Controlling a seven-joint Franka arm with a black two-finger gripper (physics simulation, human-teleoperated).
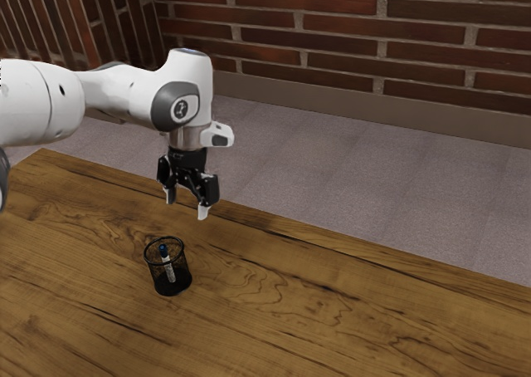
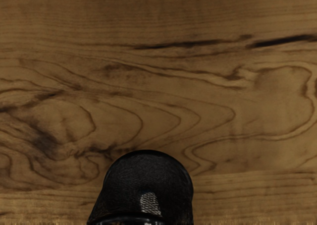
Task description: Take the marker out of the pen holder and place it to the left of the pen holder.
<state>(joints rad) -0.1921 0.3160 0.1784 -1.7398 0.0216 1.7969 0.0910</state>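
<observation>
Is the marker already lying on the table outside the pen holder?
No; the marker stands inside the mesh pen holder, its blue end up.

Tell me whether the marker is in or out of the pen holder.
In: the marker stands inside the pen holder, blue end up, its white body showing through the mesh.

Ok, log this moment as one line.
hand: open, raised, empty | marker: in pen holder, blue end up | holder: upright on table | placement: not yet done
</observation>
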